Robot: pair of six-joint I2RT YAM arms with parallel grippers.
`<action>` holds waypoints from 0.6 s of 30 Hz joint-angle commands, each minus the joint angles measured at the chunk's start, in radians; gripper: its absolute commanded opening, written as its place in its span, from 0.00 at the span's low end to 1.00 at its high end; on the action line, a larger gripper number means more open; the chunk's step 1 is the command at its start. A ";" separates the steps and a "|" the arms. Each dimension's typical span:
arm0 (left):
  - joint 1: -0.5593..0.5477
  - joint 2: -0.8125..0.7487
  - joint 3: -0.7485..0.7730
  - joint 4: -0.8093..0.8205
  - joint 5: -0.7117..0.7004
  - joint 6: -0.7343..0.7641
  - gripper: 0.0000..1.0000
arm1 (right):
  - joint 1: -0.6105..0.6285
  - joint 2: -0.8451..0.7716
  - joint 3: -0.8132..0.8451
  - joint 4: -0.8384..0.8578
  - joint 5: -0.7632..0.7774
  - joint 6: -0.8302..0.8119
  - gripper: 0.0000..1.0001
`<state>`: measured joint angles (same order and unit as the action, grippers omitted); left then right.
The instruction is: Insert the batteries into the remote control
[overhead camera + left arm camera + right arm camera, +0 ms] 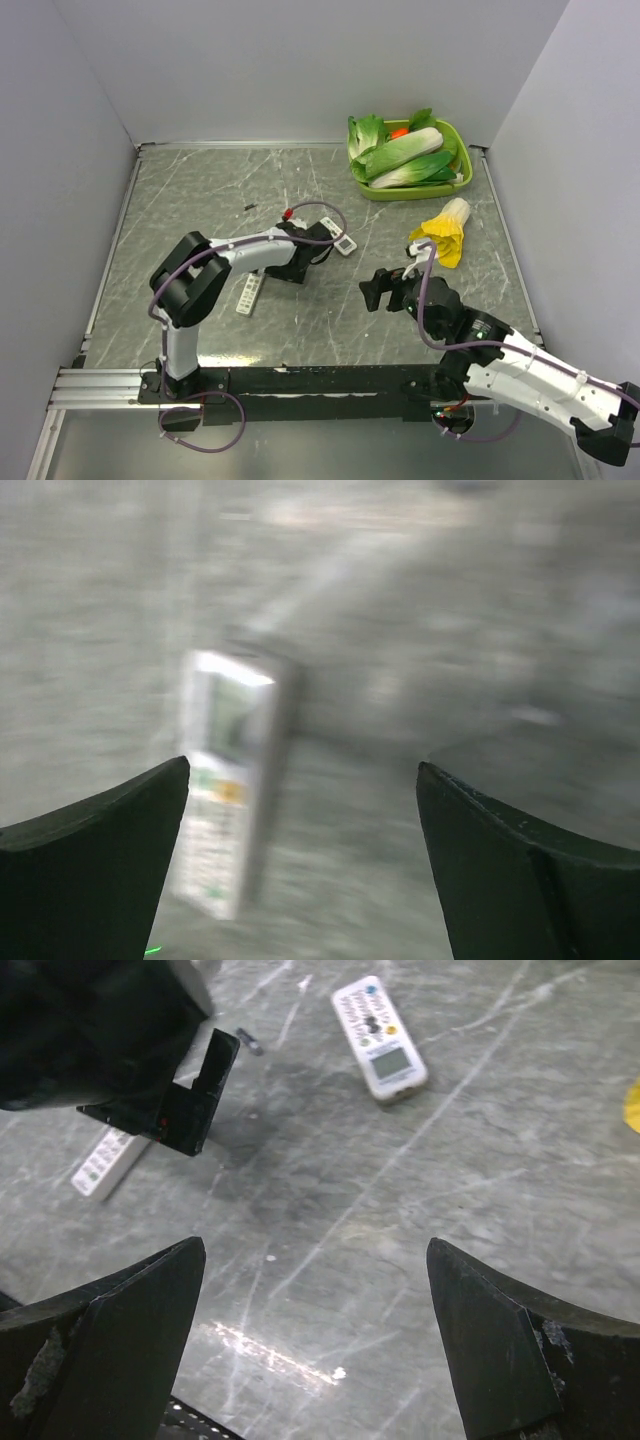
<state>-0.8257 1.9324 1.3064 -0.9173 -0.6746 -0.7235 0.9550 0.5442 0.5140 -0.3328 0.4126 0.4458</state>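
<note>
**Item 1.** My left gripper [325,240]: 2 dark fingers [90,870] spread wide, pinching nothing. The wrist view is blurred. Just ahead of the fingertips lies the slim white plastic remote with a small screen and coloured button rows [225,790], flat on the grey marbled table [200,190].

**Item 2.** My right gripper [372,292]: 2 dark fingers [110,1350] spread wide, held above the table and well apart from both remotes.

**Item 3.** Slim, narrow white plastic remote control [249,295]: flat on the table, small buttons facing up, just beside my left forearm.

**Item 4.** Far right corner: green plastic tray [400,192] of leafy vegetables. Near it, 1 loose yellow-and-white leafy vegetable [445,235] lies on the table.
</note>
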 commanded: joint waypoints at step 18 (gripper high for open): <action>0.560 -1.032 -0.440 0.411 0.599 0.090 0.97 | -0.005 -0.322 0.153 -0.437 0.414 0.050 0.99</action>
<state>-0.4019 1.0420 0.8810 -0.4717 -0.1711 -0.7067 0.9546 0.2604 0.6197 -0.6704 0.6907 0.4915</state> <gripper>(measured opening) 0.970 0.994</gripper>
